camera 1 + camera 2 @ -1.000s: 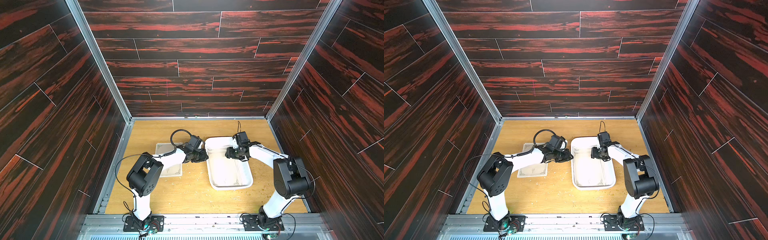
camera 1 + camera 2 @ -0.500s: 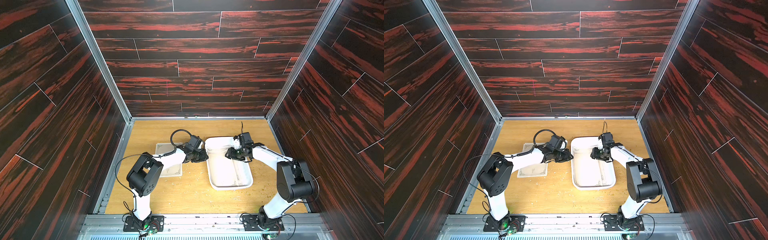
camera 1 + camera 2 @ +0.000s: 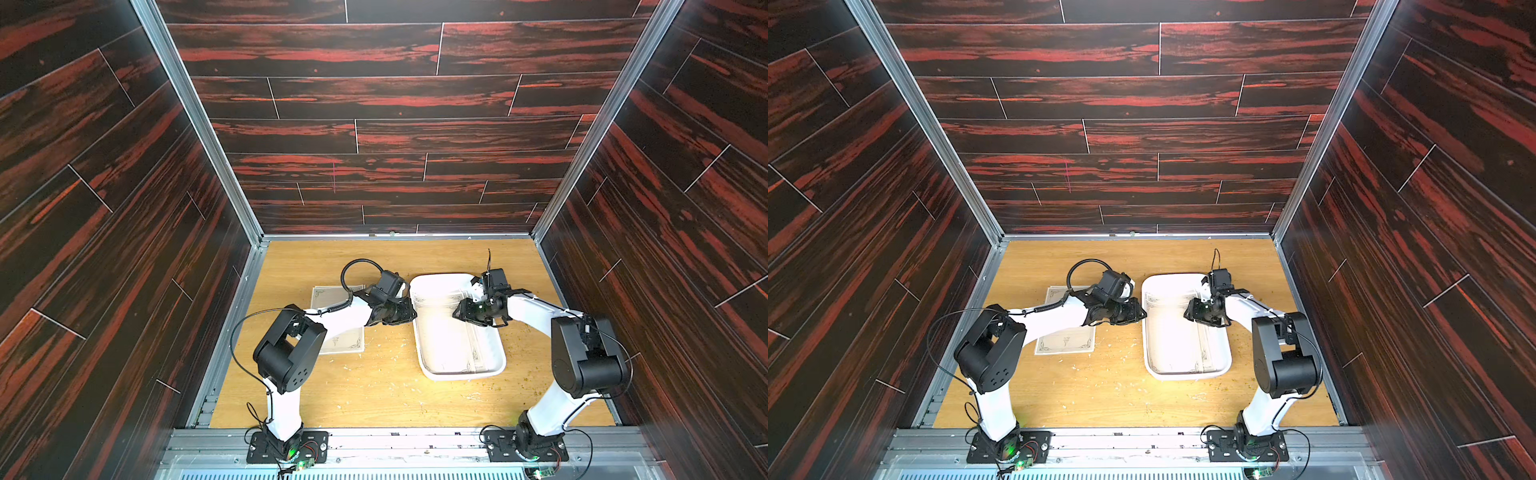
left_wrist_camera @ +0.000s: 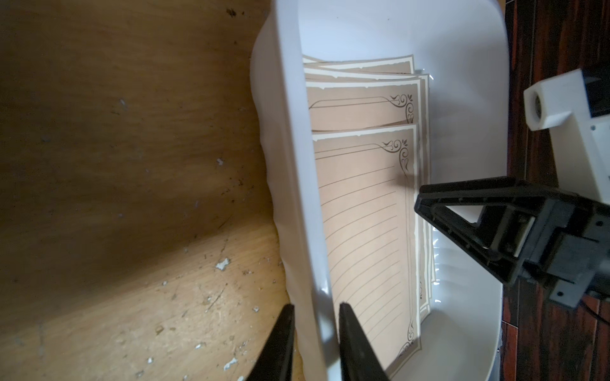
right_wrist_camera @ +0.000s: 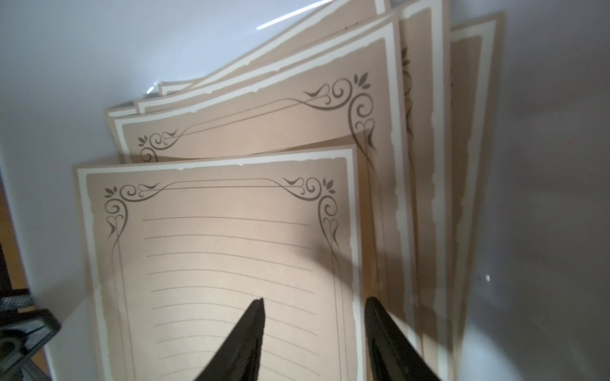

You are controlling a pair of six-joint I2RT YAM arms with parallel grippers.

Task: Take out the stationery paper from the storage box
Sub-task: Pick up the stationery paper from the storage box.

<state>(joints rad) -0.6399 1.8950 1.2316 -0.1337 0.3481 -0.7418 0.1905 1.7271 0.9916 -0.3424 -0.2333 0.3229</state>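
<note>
The white storage box (image 3: 461, 375) (image 3: 1185, 376) lies on the wooden table, right of centre. Stationery paper (image 5: 231, 247) (image 4: 363, 214), tan sheets with dark corner flourishes, is fanned inside it. My left gripper (image 3: 410, 312) (image 4: 316, 305) is shut on the box's left wall, one finger outside and one inside. My right gripper (image 3: 458, 312) (image 5: 316, 299) is open, low over the stack. One of its fingers is on the top sheet and the other just past that sheet's long edge. More stationery paper (image 3: 341, 344) (image 3: 1065, 343) lies flat on the table under the left arm.
Small white and brown crumbs are scattered over the table (image 3: 374, 399). Dark wood-pattern walls close in the back and both sides. The right gripper's black finger (image 4: 462, 211) reaches into the box opposite my left gripper.
The right gripper has shifted slightly toward the box's middle and down onto the stack, and its jaws have narrowed a little. The left arm and box have not moved.
</note>
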